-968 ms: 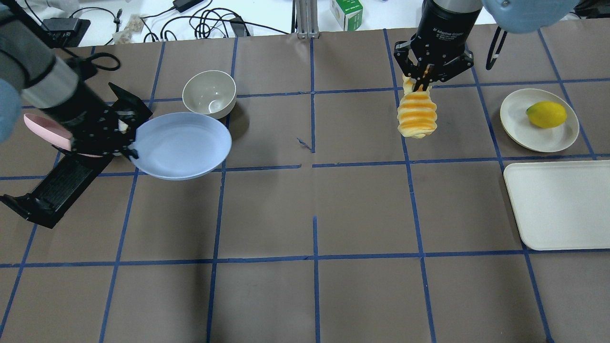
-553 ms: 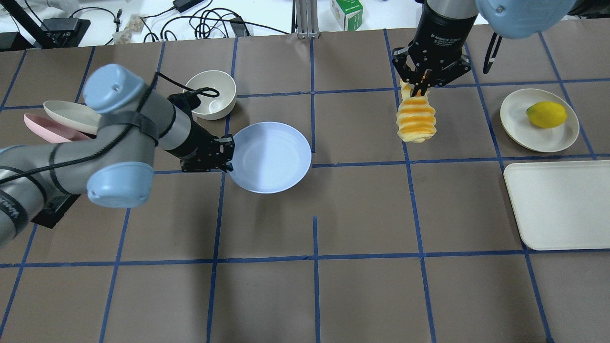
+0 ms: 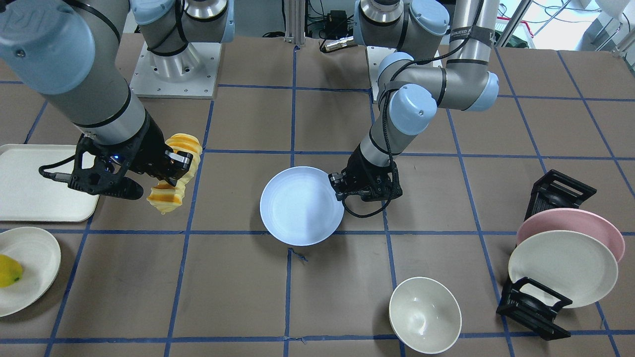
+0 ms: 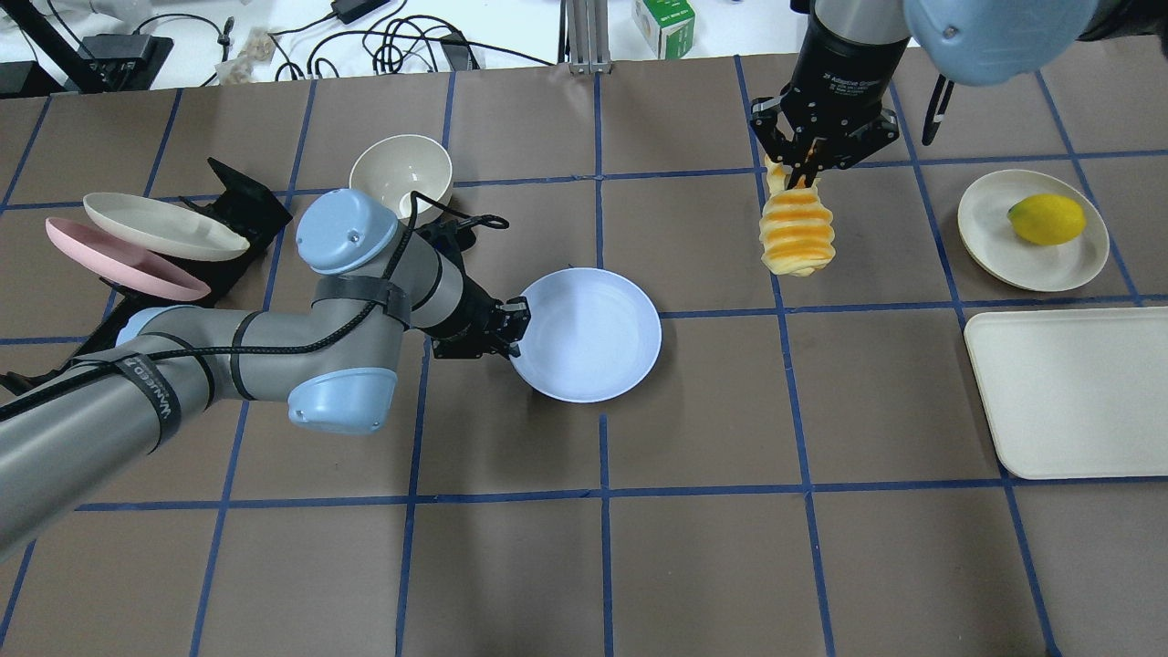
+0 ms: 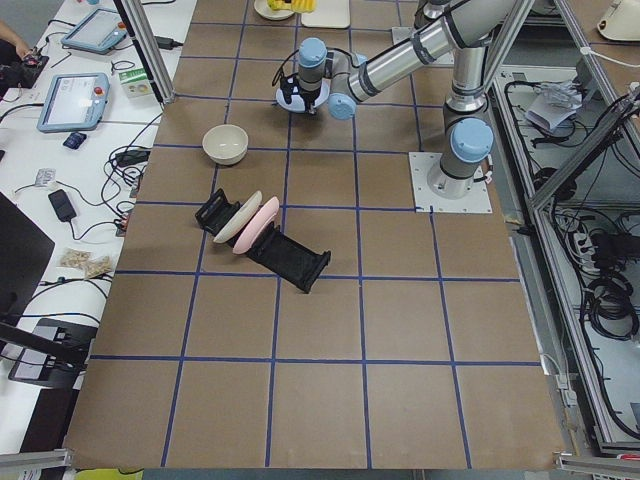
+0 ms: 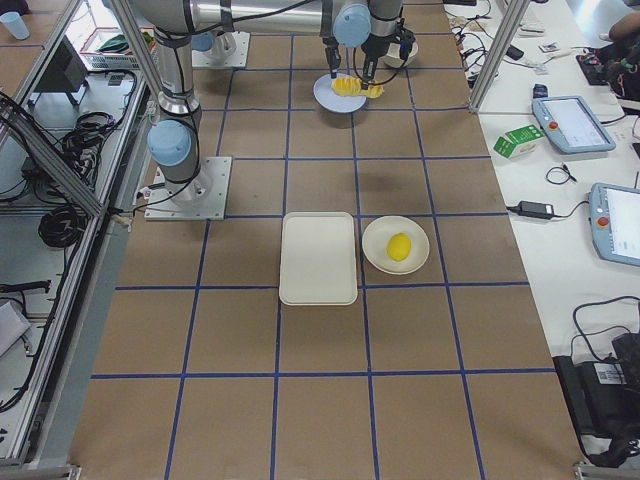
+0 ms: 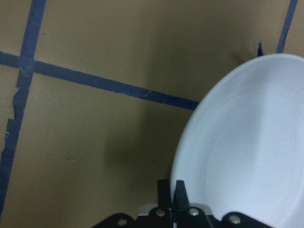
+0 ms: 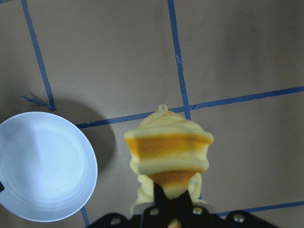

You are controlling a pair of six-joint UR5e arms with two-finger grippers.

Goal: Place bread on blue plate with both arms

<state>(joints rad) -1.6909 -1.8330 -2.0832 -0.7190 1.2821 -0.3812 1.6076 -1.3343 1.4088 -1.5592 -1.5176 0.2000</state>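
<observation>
The left end effector (image 4: 514, 328) is closed on the rim of the blue plate (image 4: 598, 351), presenting it near the middle of the bench (image 4: 693, 411). The right end effector (image 4: 808, 164) pinches the bread (image 4: 797, 233) around its middle, holding it above the bench, apart from the plate.

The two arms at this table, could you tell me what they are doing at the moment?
The left gripper is shut on the rim of the blue plate, holding it near the middle of the table. The right gripper grips the bread around its middle, so the loaf sticks out on both sides, off to the plate's side and not over it. The plate is empty; the bread is not yet placed.
</observation>
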